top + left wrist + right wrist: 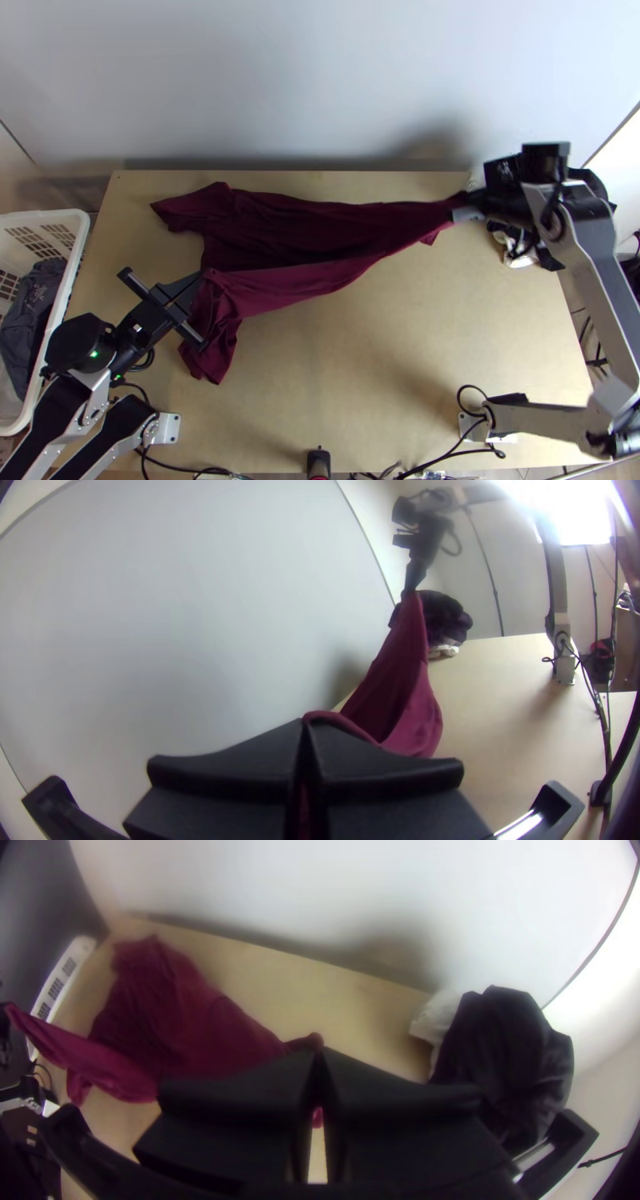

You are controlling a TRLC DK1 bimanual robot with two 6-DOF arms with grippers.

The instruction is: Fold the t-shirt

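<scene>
Pinched bits of maroon tee (312,232) were hidden in L hand (200,280) & R hand (470,205), both clenched on it; tee hung btwn 'em over desk (384,344). Basket (74,264) was cut off. Bare wood ran from tee to desk's near edge.

Pale wall (280,80) along far edge of light wooden table (360,376). Soft shadow (432,144) low on wall, right of centre. Bright light (567,507) at right (lamp or window: indeterminate).

White basket (82,228), grey cloth (30,320), dark bundle (510,1053)
</scene>
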